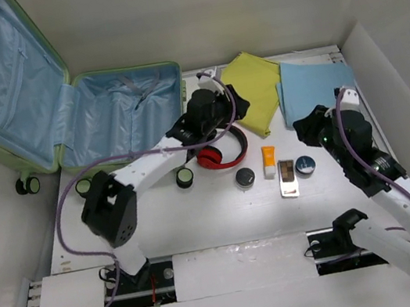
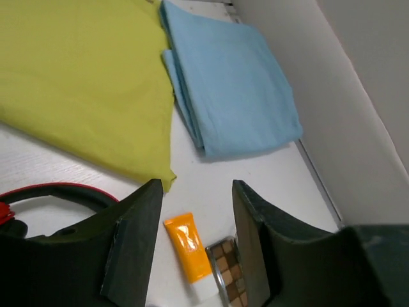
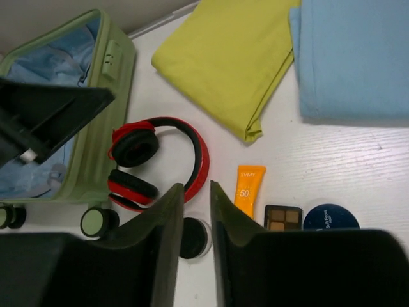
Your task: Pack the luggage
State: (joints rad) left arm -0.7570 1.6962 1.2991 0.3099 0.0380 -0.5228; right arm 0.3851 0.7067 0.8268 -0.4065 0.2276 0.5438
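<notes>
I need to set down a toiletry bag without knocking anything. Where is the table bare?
Barest: the near strip of table between the small items and the arm bases. The open luggage looks empty too. Crowded: the middle, where headphones, black jar, orange tube, palette and blue tin sit close; yellow cloth and blue cloth cover the far right.

The light is bright and even and seems to come from above. The white table (image 1: 221, 198) looks slightly washed out. Shadows under the arms are soft and pale. The overhead view is sharp. In both wrist views the near dark fingers (image 2: 134, 249) are blurred.
</notes>
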